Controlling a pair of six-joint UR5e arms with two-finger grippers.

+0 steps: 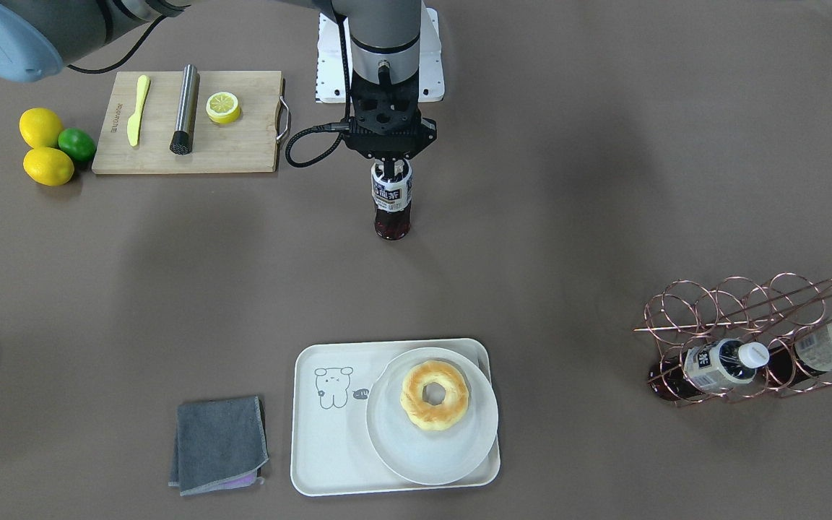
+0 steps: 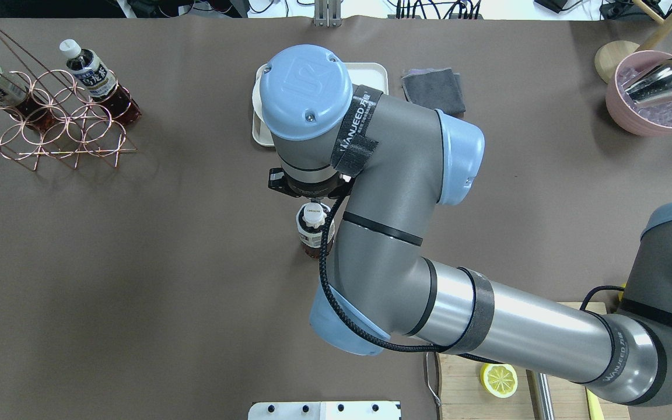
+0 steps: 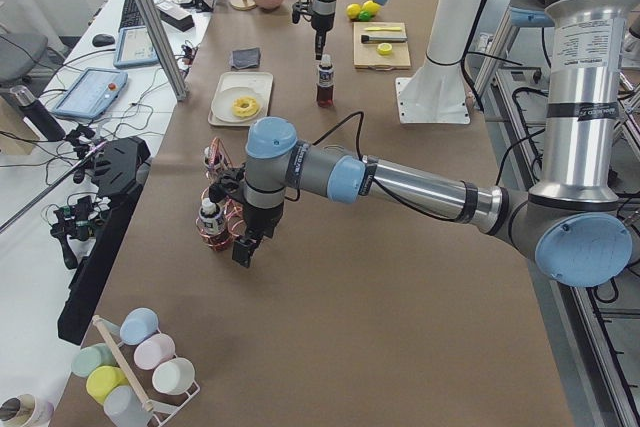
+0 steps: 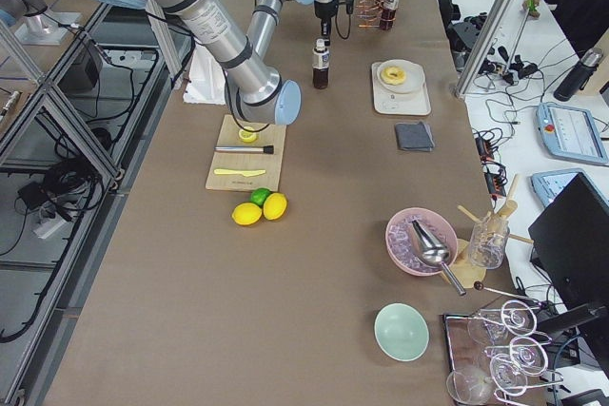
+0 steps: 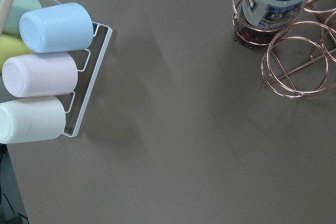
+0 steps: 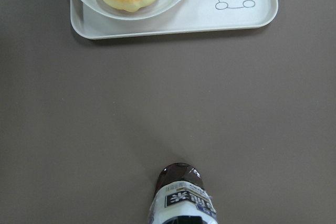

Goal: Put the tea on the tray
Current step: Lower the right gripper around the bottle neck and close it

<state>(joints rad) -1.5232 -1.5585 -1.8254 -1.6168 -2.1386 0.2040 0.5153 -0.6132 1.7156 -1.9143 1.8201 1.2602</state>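
Wrist pointing straight down, right pincer (image 1: 392,170) shut just by cap of upright tea (image 1: 391,209), not pinching it.

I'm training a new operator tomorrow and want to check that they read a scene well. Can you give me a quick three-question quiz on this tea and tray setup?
1. True or false: the tea stands on the tray.
2. Pick one. The grey cloth lies: A, on the tray; B, on the table beside the tray; C, on the cutting board.
3. Fill in: the number of bottles in the copper rack is ___.

Key: 1 false, it stands on the table; 2 B; 3 two.
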